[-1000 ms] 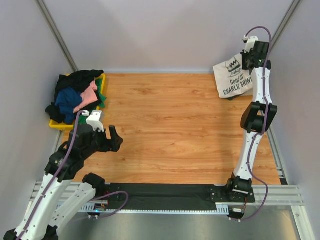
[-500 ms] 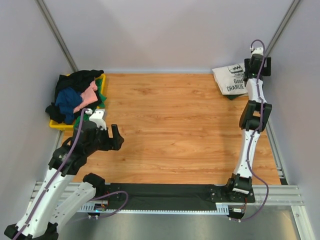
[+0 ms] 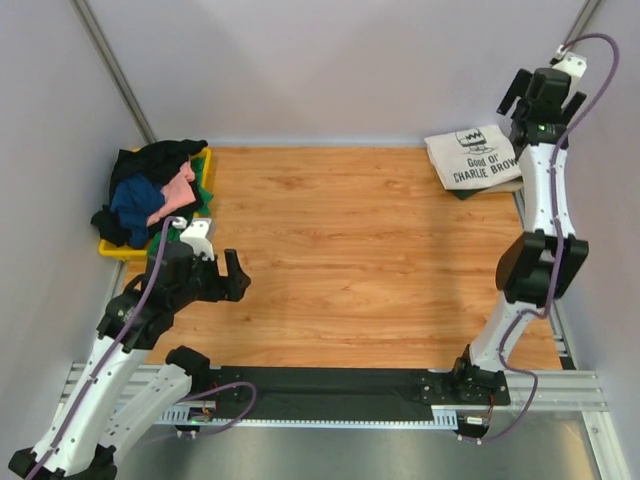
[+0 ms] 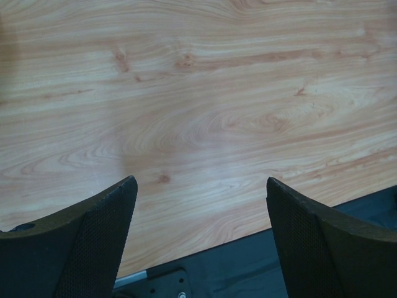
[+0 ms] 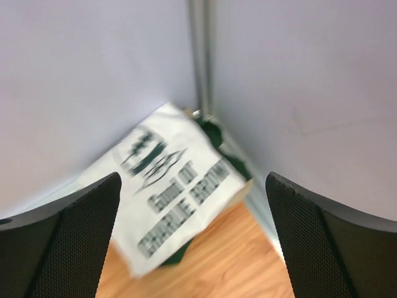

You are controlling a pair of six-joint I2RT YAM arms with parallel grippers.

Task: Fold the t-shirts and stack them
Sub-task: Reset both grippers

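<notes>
Right gripper [image 3: 545, 100] spread wide, nothing in it, up above the folded cream shirt [image 3: 473, 160]!
The shirt lies print-up at the far right corner of the table [image 3: 350, 250], dark green cloth peeking out beneath it. Left gripper [image 4: 201, 183] hovers over bare wood at the near left, fingers apart and empty, beside the pile of shirts [image 3: 150, 190] heaped in the yellow tray [image 3: 118, 250].
</notes>
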